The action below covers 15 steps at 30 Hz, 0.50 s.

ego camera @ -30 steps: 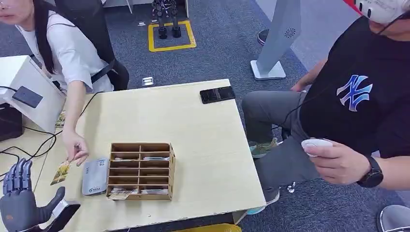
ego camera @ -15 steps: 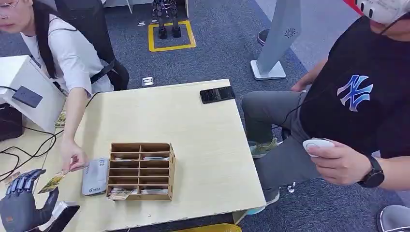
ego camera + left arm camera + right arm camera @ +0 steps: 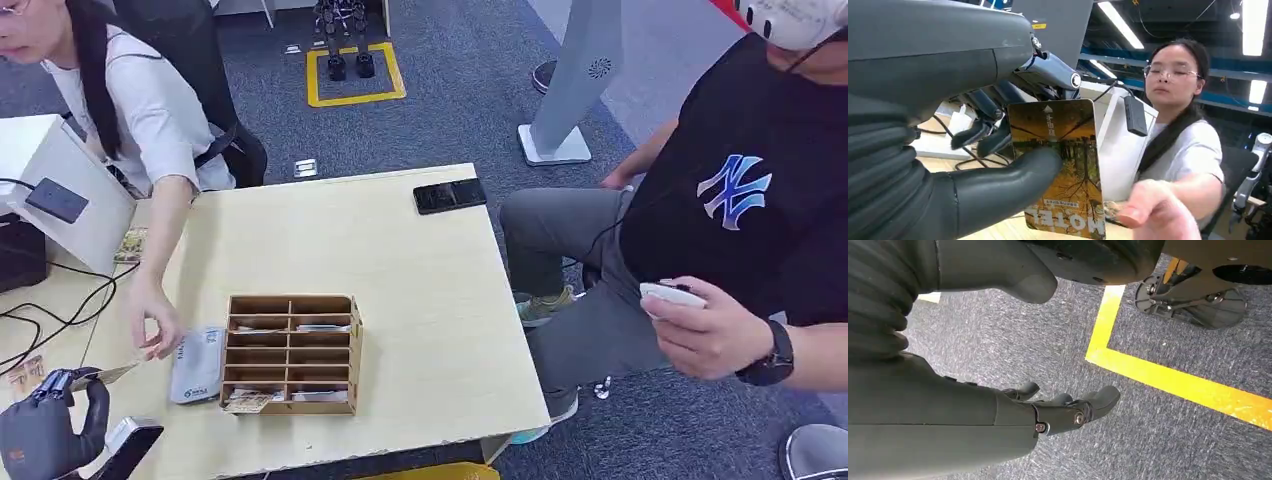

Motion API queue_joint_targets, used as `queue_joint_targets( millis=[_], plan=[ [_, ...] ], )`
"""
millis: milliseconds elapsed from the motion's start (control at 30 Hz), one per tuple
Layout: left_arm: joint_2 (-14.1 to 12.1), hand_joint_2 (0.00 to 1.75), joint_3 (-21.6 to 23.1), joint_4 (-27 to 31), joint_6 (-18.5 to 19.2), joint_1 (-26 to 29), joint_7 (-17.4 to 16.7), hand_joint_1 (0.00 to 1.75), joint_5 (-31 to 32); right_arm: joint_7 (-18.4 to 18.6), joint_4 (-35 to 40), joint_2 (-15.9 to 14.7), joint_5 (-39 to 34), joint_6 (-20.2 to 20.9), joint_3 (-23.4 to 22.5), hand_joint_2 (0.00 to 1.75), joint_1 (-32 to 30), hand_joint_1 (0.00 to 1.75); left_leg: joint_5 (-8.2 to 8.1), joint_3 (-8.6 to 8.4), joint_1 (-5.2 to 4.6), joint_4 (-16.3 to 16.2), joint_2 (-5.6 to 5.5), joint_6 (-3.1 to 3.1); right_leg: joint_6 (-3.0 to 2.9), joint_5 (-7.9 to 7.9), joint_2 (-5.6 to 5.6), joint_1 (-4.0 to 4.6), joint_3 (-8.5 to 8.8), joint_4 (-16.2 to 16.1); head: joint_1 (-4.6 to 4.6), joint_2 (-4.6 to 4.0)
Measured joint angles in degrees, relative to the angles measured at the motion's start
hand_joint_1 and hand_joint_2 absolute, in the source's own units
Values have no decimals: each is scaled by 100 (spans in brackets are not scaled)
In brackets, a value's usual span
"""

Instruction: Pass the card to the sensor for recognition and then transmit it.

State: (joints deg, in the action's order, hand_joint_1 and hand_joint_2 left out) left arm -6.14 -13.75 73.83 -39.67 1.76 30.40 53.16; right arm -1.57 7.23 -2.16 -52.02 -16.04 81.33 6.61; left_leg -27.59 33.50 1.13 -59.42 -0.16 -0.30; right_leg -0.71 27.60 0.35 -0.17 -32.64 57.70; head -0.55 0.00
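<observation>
Over pale wooden table [image 3: 400, 280], left hand [image 3: 45, 430] pinching hotel card [image 3: 1060, 165] beside person's hand [image 3: 155, 318]; right hand [image 3: 1063, 410] hanging empty, fingers apart.

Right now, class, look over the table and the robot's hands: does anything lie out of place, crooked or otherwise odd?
One thing: a card pokes out of the bottom of the wooden organizer, leaning crooked over the edge of its slot rather than tucked in. The left hand holds the hotel card firmly.
</observation>
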Motion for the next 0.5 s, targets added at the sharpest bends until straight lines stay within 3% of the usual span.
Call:
queue_joint_targets(
  millis=[100, 200, 333, 400, 500],
  plan=[
    [2, 175, 0, 4, 0, 6, 70, 175, -57, 13, -2, 11, 0, -20, 9, 175, 1, 0, 0, 0, 0, 0, 0, 0, 0, 0, 0, 0, 0, 0, 0, 0],
    [70, 175, -110, 142, -7, 25, 545, 175, -22, 20, -7, 13, -9, 2, 22, 175, 1, 0, 0, 0, 0, 0, 0, 0, 0, 0, -1, 0, 0, 0, 0, 0],
    [135, 175, -181, 236, 37, 45, 617, 175, -342, 20, -7, 15, -35, 28, 52, 175, 3, 0, 0, 0, 0, 0, 0, 0, 0, 0, -1, 0, 1, 0, 2, 0],
    [142, 175, -181, 249, 467, 47, 566, 175, -832, 20, -7, 15, -105, 35, 63, 175, 7, 0, 0, 0, 0, 0, -1, 0, 0, 0, -2, 0, 1, 0, 2, 0],
    [142, 175, -170, 251, 1979, 41, 304, 175, -1913, 11, -9, 15, -232, 33, 70, 175, 6, 0, 0, -2, 0, 0, 0, 0, 0, 0, -1, 0, 0, 0, 2, 0]
  ],
)
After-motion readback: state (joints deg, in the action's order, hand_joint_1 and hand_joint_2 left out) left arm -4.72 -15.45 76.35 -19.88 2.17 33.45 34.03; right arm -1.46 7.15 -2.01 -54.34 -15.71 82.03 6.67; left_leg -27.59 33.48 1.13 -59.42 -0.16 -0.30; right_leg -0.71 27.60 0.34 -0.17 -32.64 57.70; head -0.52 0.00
